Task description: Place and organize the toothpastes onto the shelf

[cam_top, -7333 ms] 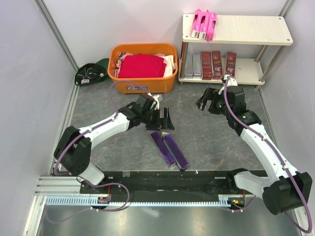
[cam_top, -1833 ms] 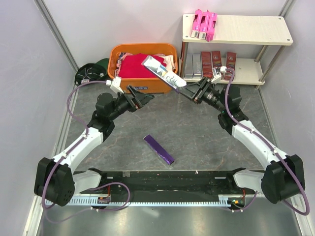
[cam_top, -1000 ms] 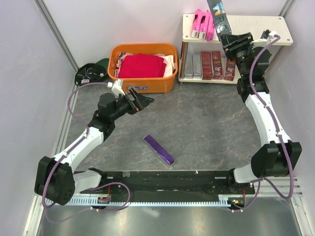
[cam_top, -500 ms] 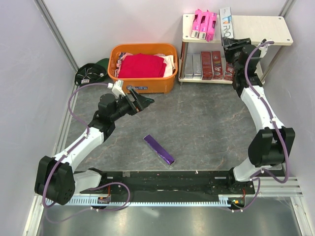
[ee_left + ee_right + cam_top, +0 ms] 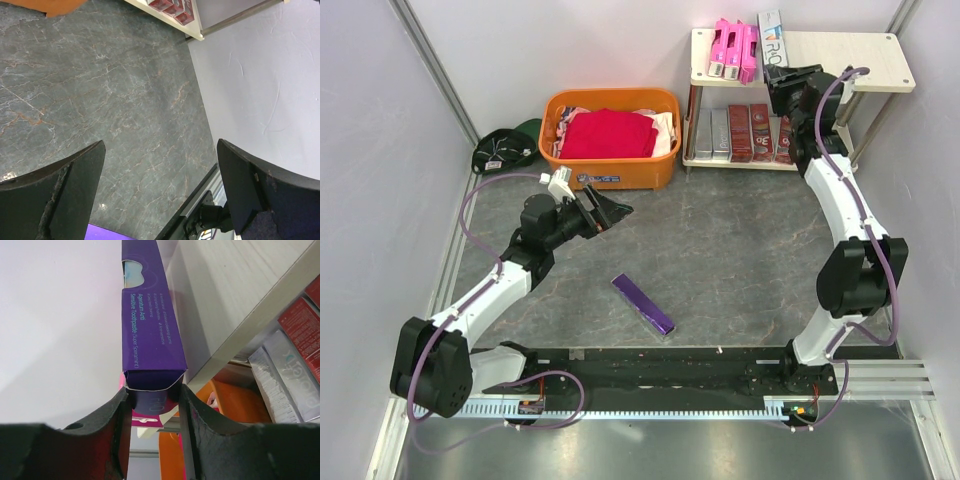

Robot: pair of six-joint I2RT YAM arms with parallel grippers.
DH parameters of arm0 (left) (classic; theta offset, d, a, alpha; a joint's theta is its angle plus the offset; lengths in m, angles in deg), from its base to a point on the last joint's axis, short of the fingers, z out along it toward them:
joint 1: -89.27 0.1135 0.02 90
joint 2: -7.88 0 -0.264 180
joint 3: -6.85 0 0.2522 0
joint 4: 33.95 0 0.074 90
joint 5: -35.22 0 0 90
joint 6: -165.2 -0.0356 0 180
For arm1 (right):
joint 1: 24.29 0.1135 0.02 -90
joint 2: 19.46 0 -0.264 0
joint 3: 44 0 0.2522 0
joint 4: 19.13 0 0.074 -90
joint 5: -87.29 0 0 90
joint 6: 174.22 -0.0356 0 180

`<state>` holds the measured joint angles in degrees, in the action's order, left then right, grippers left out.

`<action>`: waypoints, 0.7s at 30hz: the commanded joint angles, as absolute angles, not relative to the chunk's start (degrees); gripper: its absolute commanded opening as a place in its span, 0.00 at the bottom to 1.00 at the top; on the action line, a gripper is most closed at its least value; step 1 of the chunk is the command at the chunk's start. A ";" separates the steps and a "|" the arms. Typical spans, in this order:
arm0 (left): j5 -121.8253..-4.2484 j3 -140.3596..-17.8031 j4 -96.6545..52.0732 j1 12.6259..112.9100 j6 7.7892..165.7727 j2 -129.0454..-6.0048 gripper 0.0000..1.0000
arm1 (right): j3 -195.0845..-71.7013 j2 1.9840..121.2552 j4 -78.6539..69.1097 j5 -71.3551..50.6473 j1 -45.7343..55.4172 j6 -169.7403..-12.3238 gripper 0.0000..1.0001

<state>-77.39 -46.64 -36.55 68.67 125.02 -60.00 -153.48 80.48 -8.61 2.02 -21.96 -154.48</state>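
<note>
The shelf [image 5: 840, 50] stands at the back right. Pink toothpastes [image 5: 735, 50] lie on its top board, and dark red [image 5: 750, 130] and silver-grey ones [image 5: 712, 132] stand on the lower board. My right gripper [image 5: 785, 75] is shut on the near end of a dark purple toothpaste box [image 5: 772, 40], which sits on the top board just right of the pink ones. In the right wrist view the purple box [image 5: 150, 315] runs away from the gripper [image 5: 155, 395] across the board toward the back wall. Another purple box [image 5: 643, 305] lies on the floor. My left gripper [image 5: 610, 210] hangs open and holds nothing.
An orange basket [image 5: 610, 140] holding a red cloth stands left of the shelf. A dark bundle [image 5: 505, 150] lies by the left wall. In the left wrist view the open gripper [image 5: 160, 170] looks over grey floor, with the purple box's corner [image 5: 107, 234] at the bottom edge.
The right arm has lifted the purple box from the floor onto the top board beside the pink boxes. The left arm has moved up and aside.
</note>
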 commanded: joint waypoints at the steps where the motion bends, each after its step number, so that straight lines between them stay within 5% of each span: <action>1: -77.72 -46.38 -38.64 68.79 124.95 -58.21 1.00 | -157.16 81.61 -8.36 -1.04 -22.18 -155.58 0.13; 8: -77.63 -46.20 -38.56 68.70 124.95 -57.95 1.00 | -160.06 84.15 -7.92 -2.54 -22.26 -155.67 0.17; 10: -77.63 -46.20 -38.47 68.79 124.95 -57.95 1.00 | -160.06 84.60 -8.18 -4.90 -22.18 -155.85 0.27; 12: -77.72 -46.02 -38.56 68.70 124.95 -57.95 1.00 | -159.89 84.60 -8.53 -5.52 -22.26 -156.02 0.52; 15: -77.80 -45.85 -38.56 68.70 124.95 -57.95 1.00 | -158.84 84.08 -9.23 -6.32 -22.35 -155.85 0.76; 21: -77.98 -45.67 -38.47 68.70 124.86 -58.04 1.00 | -154.36 80.56 -10.55 -5.88 -23.32 -155.76 0.98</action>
<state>-77.41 -45.89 -36.57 68.67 125.05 -59.23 -156.78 83.82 -8.59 -5.37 -22.35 -156.05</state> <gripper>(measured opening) 0.996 0.942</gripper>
